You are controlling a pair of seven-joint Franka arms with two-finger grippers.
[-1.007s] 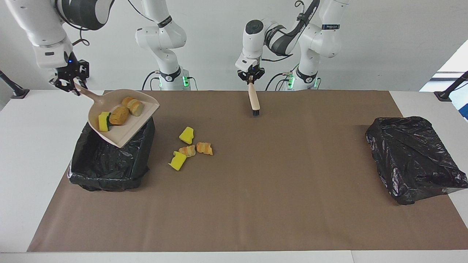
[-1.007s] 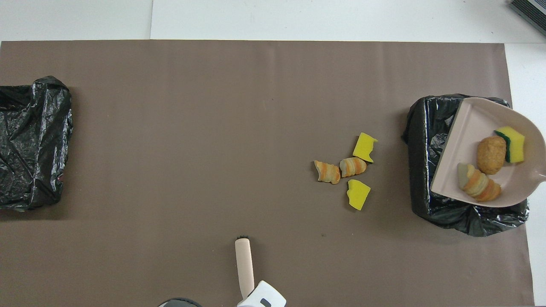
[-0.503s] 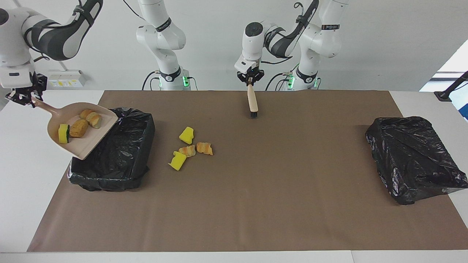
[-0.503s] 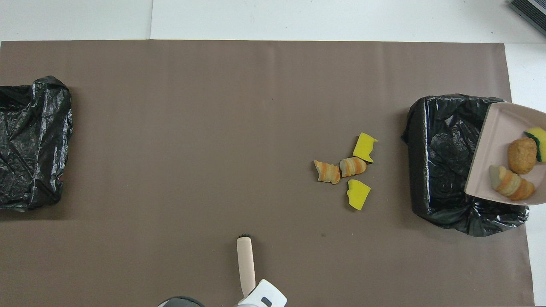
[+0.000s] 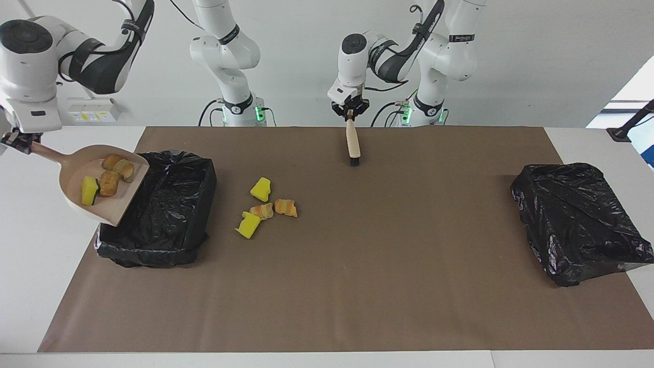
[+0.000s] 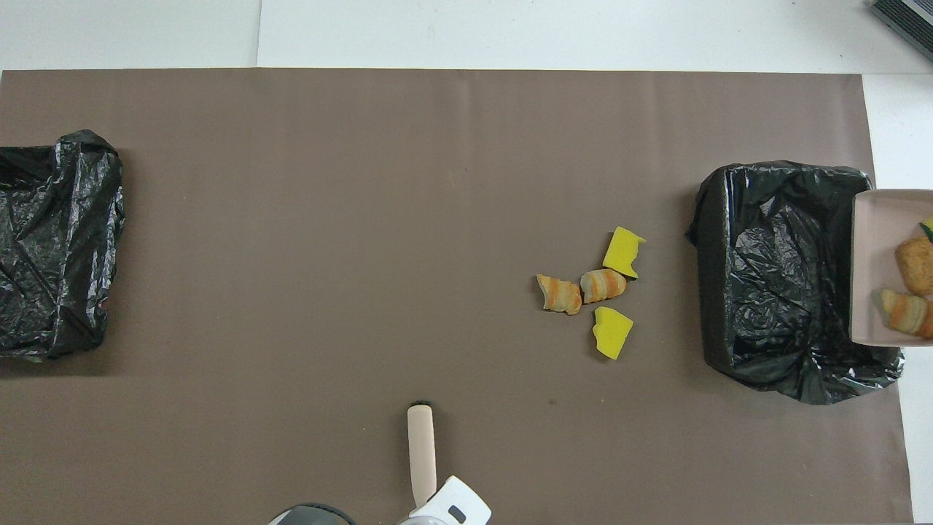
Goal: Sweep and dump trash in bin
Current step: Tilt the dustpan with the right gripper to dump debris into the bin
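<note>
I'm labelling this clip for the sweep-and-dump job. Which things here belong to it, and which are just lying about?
Part of the job:
- dustpan, in the right gripper, holding three trash bits
- four loose trash bits
- brush, in the left gripper
- open bin under the dustpan's lip

Lying about:
- second black-bagged bin, at the left arm's end
</note>
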